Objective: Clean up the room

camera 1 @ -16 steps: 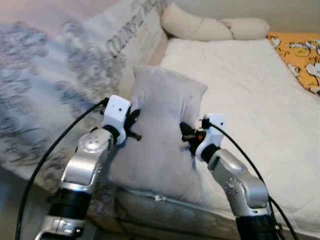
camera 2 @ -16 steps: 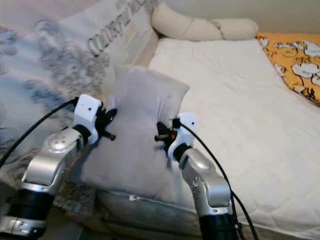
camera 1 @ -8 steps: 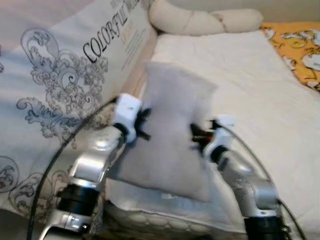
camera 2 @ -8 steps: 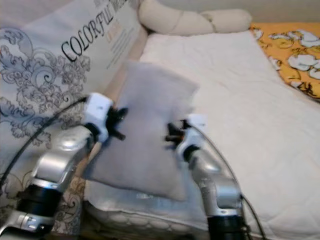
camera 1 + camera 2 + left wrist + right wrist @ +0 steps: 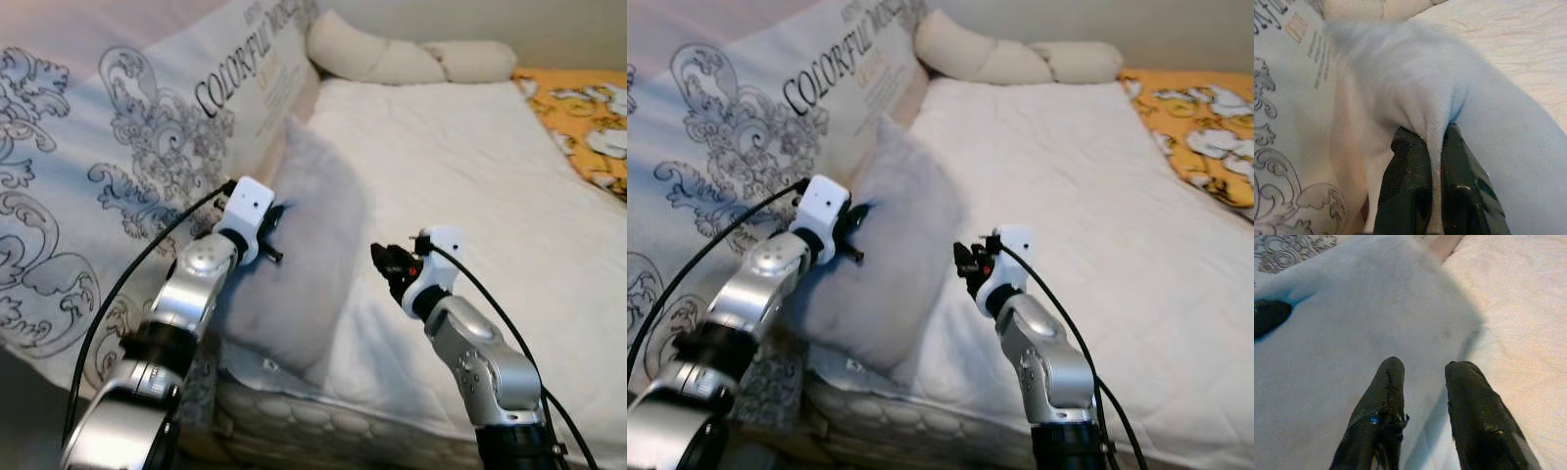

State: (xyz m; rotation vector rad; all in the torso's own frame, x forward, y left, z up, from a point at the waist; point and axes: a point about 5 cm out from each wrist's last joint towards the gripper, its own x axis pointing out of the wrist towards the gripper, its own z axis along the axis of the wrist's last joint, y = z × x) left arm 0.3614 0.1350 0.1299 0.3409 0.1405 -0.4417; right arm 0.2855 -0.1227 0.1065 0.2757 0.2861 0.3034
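Presently: soft pale grey fleece pillow [image 5: 299, 255] standing on edge at the near left corner of the white quilted mattress [image 5: 490, 166], leaning against the large cream printed cushion with grey scrollwork and lettering [image 5: 118, 166]. Left gripper [image 5: 1436, 147] pinching a fold of the pillow's fabric between its two black fingers, pressed tight together on the cloth. Right gripper [image 5: 1422, 382] hovering just beside the pillow's right face, its fingers [image 5: 1476, 411] standing apart and gripping nothing (pillow not touched by them). Long cream bolster [image 5: 411, 59] lying across the head of the mattress; orange patterned blanket [image 5: 588, 117] lying at the far right edge
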